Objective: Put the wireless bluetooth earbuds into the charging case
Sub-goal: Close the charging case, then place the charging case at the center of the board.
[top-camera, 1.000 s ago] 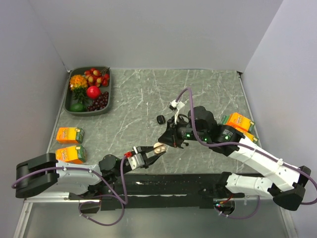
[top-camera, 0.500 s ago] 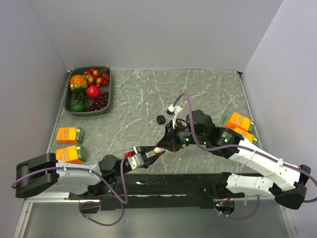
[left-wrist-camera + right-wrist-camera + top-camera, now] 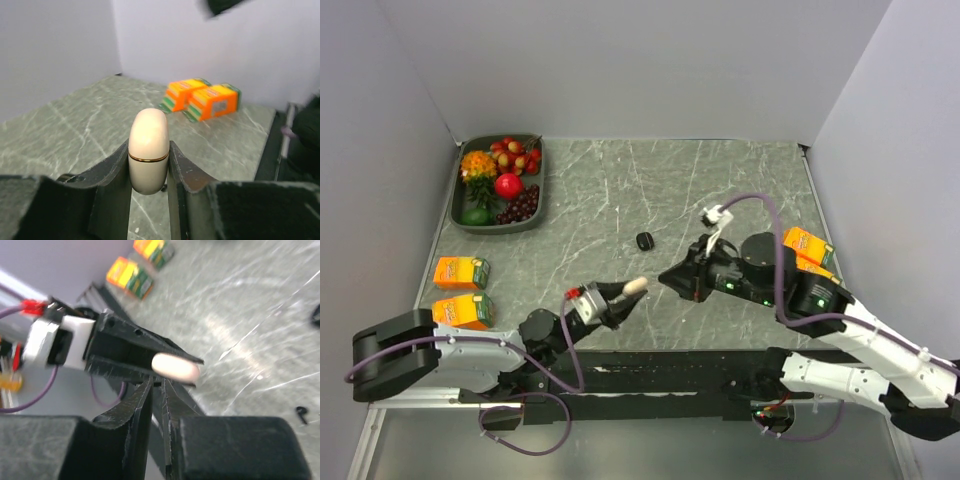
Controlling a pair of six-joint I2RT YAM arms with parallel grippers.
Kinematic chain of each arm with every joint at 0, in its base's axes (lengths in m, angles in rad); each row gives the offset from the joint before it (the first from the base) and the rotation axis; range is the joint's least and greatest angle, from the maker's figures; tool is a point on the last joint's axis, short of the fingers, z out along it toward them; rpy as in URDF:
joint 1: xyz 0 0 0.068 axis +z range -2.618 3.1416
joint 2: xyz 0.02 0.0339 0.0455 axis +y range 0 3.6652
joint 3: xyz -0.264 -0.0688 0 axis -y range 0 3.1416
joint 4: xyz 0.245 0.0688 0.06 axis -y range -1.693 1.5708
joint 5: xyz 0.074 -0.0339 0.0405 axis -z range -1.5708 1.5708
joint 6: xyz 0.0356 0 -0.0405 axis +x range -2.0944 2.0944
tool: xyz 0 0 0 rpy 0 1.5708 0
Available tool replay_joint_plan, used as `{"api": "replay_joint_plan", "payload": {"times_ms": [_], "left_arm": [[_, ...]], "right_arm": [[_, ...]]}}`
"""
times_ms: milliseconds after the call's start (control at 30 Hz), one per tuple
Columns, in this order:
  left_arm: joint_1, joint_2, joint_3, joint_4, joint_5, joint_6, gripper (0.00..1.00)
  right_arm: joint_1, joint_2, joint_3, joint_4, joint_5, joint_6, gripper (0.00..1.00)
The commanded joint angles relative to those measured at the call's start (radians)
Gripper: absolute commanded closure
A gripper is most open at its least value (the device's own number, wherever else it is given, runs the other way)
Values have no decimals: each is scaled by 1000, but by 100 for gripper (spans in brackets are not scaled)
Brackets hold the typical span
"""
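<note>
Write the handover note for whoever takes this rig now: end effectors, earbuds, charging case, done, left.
Left end effector: shut on a cream capsule with a gold band, held off the table.
Right end effector: nearly closed, pointed at that capsule; it holds nothing.
Charging case: that cream capsule, in the left end effector.
Earbuds: a tiny black piece on the table may be one; the other is unseen.
Done: no insertion visible. Left: find both earbuds, seat them in the case.

L arm (image 3: 470, 345) & R arm (image 3: 865, 322): white shells, black joints, purple cables (image 3: 565, 375). L gripper (image 3: 148, 148) & R gripper (image 3: 158, 383) matt black. Red plug (image 3: 577, 294) at L wrist; white plug (image 3: 713, 213), green LEDs (image 3: 728, 286) on R.
</note>
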Motion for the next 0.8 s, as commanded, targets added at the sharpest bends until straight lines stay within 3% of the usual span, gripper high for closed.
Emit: {"api": "replay_joint_plan", "payload": {"times_ms": [0, 33, 233, 433, 633, 767], "left_arm": [[125, -94, 45, 68, -127, -279, 99], [161, -113, 60, -65, -124, -392, 99], [452, -155, 171, -357, -7, -773, 98], [710, 0, 287, -535, 265, -983, 98], [874, 299, 551, -736, 523, -999, 98], [905, 486, 666, -833, 565, -958, 98]], "right_arm": [[3, -47, 45, 20, 156, -4, 79], [3, -47, 42, 23, 159, -4, 78], [1, -27, -24, 79, 150, -7, 77], [3, -34, -93, 126, 168, -16, 77], [-3, -74, -185, 198, 189, -18, 77], [-8, -114, -236, 228, 196, -13, 77]]}}
